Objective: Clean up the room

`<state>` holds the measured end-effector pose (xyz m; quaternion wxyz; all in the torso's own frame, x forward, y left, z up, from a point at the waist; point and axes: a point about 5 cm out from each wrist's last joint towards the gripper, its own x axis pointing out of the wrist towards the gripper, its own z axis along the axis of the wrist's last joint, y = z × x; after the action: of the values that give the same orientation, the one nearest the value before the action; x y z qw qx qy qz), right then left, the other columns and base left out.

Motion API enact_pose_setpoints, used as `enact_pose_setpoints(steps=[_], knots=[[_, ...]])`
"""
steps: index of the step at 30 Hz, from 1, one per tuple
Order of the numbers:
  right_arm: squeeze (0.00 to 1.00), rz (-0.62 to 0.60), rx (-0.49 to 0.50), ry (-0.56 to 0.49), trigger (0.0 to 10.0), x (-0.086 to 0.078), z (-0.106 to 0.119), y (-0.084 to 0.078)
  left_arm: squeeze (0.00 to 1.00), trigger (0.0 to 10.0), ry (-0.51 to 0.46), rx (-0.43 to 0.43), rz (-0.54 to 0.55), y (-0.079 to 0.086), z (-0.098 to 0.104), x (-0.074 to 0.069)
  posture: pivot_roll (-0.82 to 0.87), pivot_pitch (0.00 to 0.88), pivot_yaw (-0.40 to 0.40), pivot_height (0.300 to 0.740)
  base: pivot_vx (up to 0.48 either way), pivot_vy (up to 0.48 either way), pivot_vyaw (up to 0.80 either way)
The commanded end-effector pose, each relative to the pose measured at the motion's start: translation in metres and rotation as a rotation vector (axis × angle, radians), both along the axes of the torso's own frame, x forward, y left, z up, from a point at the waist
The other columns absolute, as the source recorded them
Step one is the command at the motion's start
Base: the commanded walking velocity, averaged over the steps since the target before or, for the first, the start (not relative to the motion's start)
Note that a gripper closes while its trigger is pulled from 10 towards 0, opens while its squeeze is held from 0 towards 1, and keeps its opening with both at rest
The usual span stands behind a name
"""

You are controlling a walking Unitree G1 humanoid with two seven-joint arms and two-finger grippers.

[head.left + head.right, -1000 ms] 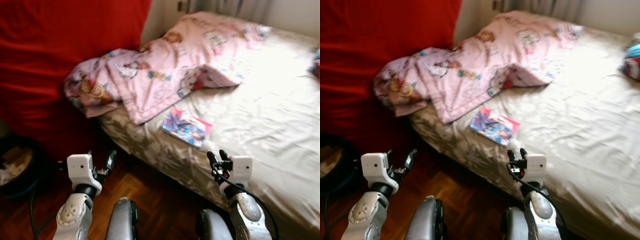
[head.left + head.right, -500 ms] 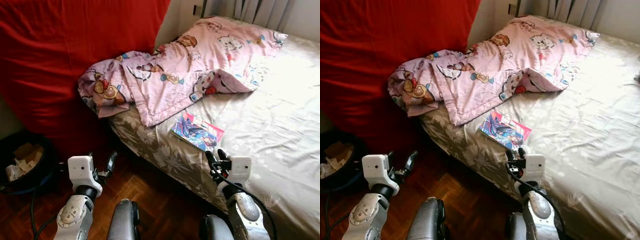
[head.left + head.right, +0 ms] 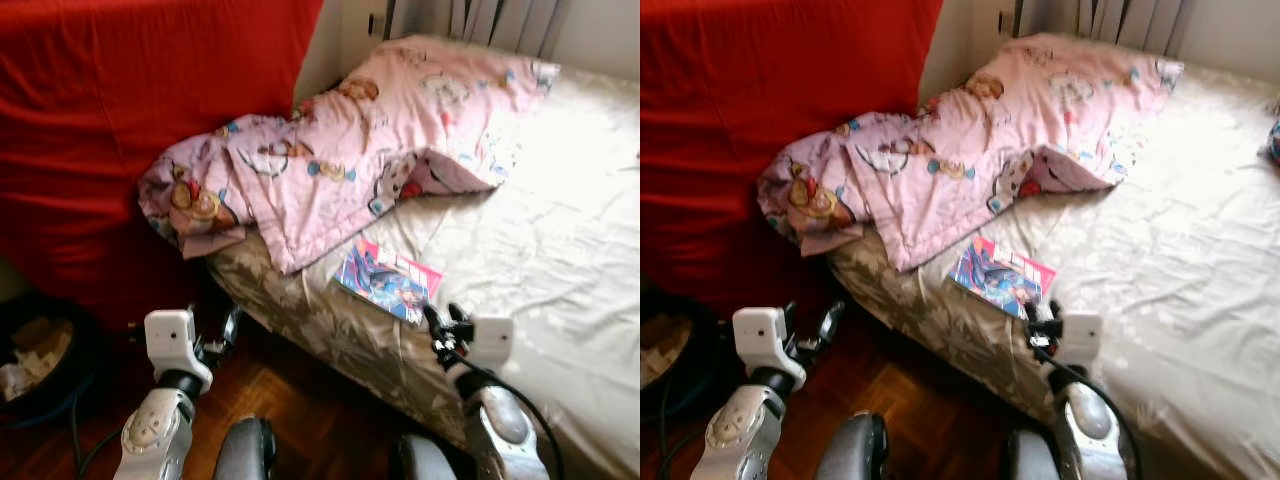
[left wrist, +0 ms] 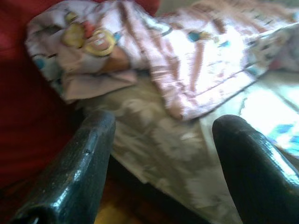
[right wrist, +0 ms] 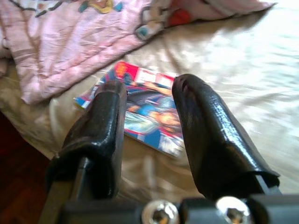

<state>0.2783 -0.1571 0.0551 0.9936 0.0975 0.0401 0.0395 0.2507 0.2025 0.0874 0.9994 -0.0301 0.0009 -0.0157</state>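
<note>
- The comic book (image 3: 388, 282) lies flat near the bed's front edge, just ahead of the right gripper (image 3: 447, 322); its long axis runs slantwise across the gripper's line of reach.
- The right gripper, fingers parted and empty, hovers at the mattress edge and frames the book in the right wrist view (image 5: 140, 112); this arm is much the nearer.
- The left gripper (image 3: 222, 330), fingers wide apart and empty, hangs over the wooden floor (image 3: 310, 400), well to the book's left.
- The book rests on a pale flowered sheet (image 3: 540, 250), just below a rumpled pink blanket (image 3: 340, 150).
- A red cloth (image 3: 120, 90) covers the wall at left, with a dark basket (image 3: 40, 350) beneath.
</note>
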Motion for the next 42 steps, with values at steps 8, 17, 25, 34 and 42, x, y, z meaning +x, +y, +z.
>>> enact_pose_setpoints(steps=[8,17,25,34,42], knots=[[0.00,-0.038,0.005,0.048,10.0,0.002,-0.009,-0.007,0.00,10.0,-0.008,0.006,-0.009,-0.001,0.005,0.001,-0.03,0.168,0.025,0.599,0.323,0.000,0.00],[0.05,-0.079,0.052,0.152,10.0,0.014,-0.023,-0.012,0.00,10.0,-0.005,-0.001,-0.017,-0.002,0.007,-0.001,-0.01,0.195,0.044,0.599,0.000,0.000,0.00],[1.00,-0.124,0.002,0.283,10.0,0.030,-0.034,-0.014,0.00,10.0,0.011,0.003,-0.040,-0.004,0.007,-0.004,0.01,0.224,0.063,0.599,0.000,0.000,0.00],[1.00,-0.173,0.061,0.294,10.0,0.046,-0.024,-0.020,0.00,10.0,0.023,0.012,-0.049,-0.002,0.010,-0.010,0.04,0.260,0.078,0.599,0.000,0.000,0.00],[0.00,-0.209,0.100,0.304,10.0,0.051,-0.020,-0.028,0.00,10.0,0.040,0.018,-0.054,-0.001,0.012,-0.019,0.06,0.300,0.091,0.599,0.000,0.000,0.00]])
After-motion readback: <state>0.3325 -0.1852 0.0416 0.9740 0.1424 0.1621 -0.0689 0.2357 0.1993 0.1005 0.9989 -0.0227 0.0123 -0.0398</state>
